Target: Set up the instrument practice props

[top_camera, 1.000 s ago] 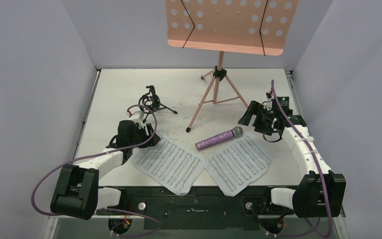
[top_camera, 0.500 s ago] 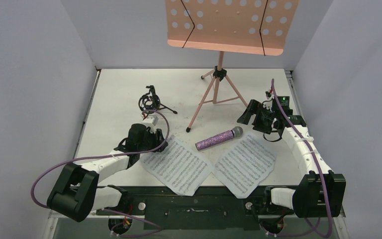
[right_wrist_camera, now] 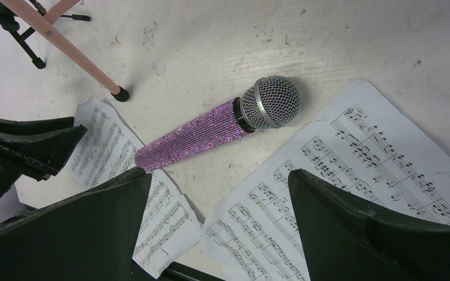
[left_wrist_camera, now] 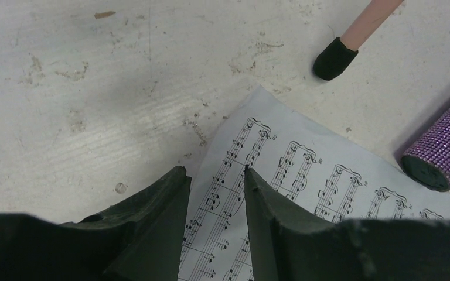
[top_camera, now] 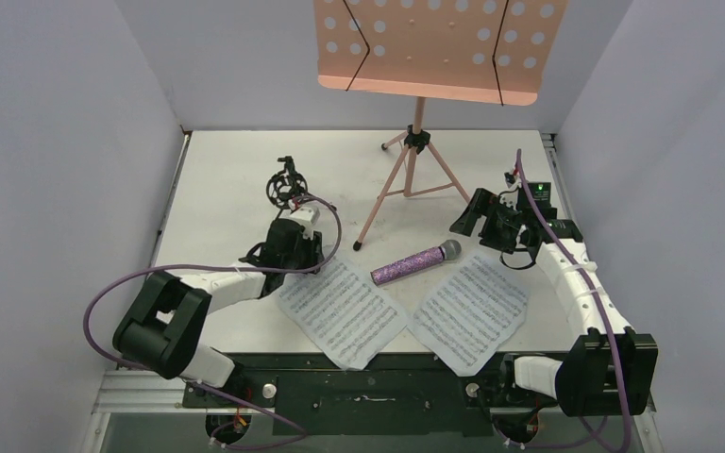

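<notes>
The pink music stand (top_camera: 429,47) rises at the back on tripod legs, one foot (left_wrist_camera: 334,58) near the left sheet-music page (top_camera: 345,311). My left gripper (top_camera: 307,255) reaches low over that page's far left corner (left_wrist_camera: 234,175). Its jaws stand narrowly apart, one finger at the paper's edge, the other on the print. The purple glitter microphone (top_camera: 415,263) lies between the pages. The right page (top_camera: 472,310) lies beside it. My right gripper (top_camera: 480,215) hovers wide open above microphone (right_wrist_camera: 211,132) and page (right_wrist_camera: 351,175). The black shock-mount tripod (top_camera: 286,187) stands behind the left gripper.
Grey walls close in the table (top_camera: 227,170) on both sides and at the back. The near corners of both pages hang over the table's front edge by the arm bases. The purple cable (top_camera: 132,283) of the left arm loops over the table's left side.
My left arm has swung right and forward, its jaws narrowing, and the left page slid right with it. The right page shifted slightly right too. The right arm stayed put.
</notes>
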Tool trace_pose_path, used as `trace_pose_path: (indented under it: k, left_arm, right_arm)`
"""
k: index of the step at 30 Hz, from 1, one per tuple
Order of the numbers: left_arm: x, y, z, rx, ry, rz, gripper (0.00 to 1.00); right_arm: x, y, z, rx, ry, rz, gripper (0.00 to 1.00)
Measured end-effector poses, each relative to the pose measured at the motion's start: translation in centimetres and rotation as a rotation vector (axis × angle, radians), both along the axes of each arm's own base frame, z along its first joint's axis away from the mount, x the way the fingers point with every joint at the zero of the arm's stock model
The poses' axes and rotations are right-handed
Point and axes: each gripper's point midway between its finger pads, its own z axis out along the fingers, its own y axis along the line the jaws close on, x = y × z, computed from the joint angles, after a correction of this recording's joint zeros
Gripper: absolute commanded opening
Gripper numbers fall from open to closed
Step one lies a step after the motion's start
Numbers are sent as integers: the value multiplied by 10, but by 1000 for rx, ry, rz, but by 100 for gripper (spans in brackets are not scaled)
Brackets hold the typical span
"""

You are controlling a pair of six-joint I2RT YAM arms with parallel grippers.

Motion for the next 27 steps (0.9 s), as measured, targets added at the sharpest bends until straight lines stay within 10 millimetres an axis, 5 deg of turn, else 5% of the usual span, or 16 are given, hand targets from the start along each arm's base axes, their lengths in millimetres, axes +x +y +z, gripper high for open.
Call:
trace_pose_path:
  k: [10,18,27]
  left_arm:
    - [15,-13,7,28,-34,-73,0]
    - [9,-23,28,10,-80,-168,0]
    - [-7,-29,90,-28,-229,-291,0]
  right_arm:
    - [-1,1,4,4,-12,4,90]
    - [-1,2,7,10,-22,10,90]
    - [3,11,30,33,-126,52,90]
